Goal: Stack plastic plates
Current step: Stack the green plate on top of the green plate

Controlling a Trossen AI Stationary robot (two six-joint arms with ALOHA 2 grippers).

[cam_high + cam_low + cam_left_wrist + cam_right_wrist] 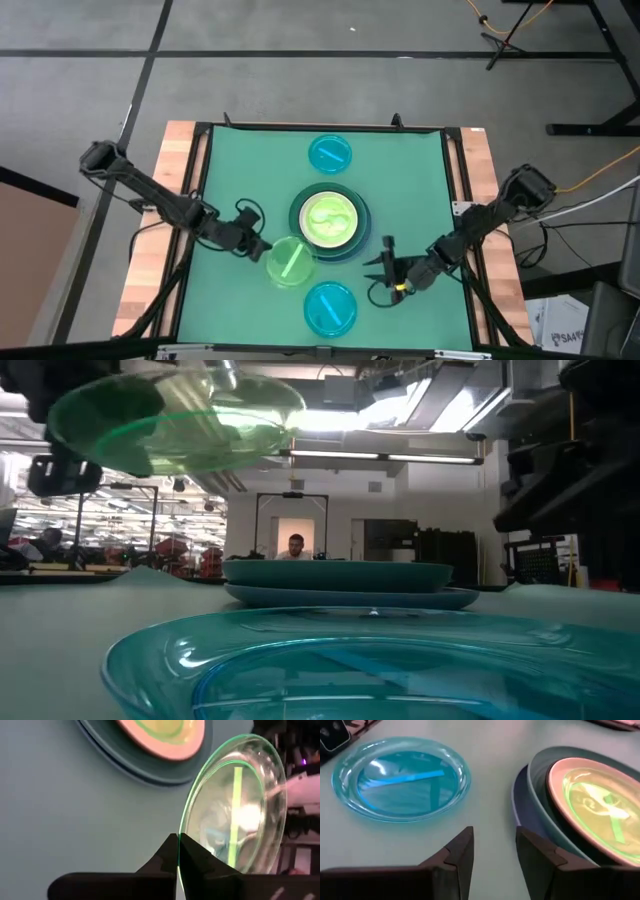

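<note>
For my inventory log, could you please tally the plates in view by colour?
Lime-green plates: 2
Cyan plates: 2
White plate: 1
Dark green plate: 1
Slate-blue plate: 1
Total: 7

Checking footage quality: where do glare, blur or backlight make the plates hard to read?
Left wrist view: a bright glare patch washes out the middle of the held lime-green plate. Low view: the near cyan plate fills the foreground, soft; ceiling lights backlight the raised plate. Right wrist view: the stack looks pinkish under glare.
</note>
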